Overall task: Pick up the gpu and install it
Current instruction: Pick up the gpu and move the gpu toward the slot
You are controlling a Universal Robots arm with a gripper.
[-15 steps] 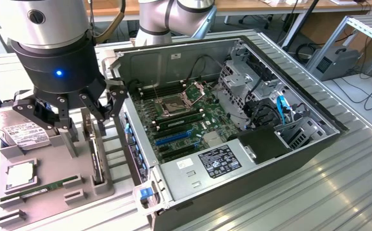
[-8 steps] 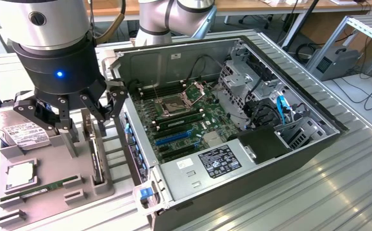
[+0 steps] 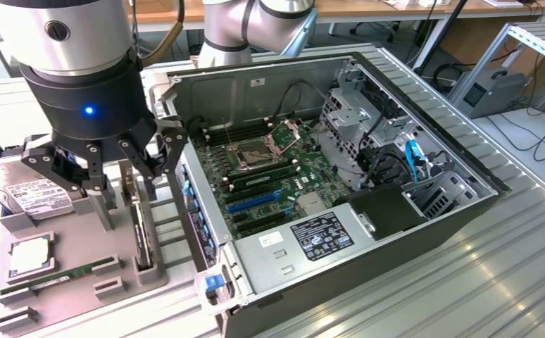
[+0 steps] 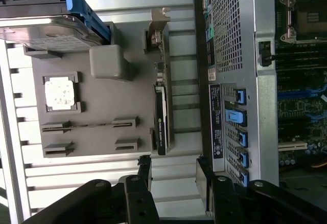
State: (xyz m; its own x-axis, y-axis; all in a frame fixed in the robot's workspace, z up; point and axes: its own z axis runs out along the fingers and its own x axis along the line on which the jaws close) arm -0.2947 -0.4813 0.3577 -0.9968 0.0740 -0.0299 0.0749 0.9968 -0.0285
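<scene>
The gpu (image 3: 142,232) is a thin dark card standing on edge in a slot of the grey holder tray (image 3: 75,239), just beside the computer case. In the wrist view the gpu (image 4: 161,111) is seen edge-on, its silver bracket (image 4: 157,35) at the end nearer the hard drive. My gripper (image 3: 127,179) hangs above the card, away from its bracket end. It is open with nothing between its black fingers (image 4: 144,169). In the wrist view the gripper (image 4: 173,170) is apart from the card. The open case shows a motherboard (image 3: 263,176) with blue expansion slots (image 3: 253,202).
On the holder tray lie a silver hard drive (image 3: 28,193) with a white label, a processor chip (image 3: 30,255) and a green memory stick (image 3: 56,278). The case wall (image 3: 193,211) rises close beside the card. A power supply (image 3: 315,236) and drive cages (image 3: 353,116) stand in the case.
</scene>
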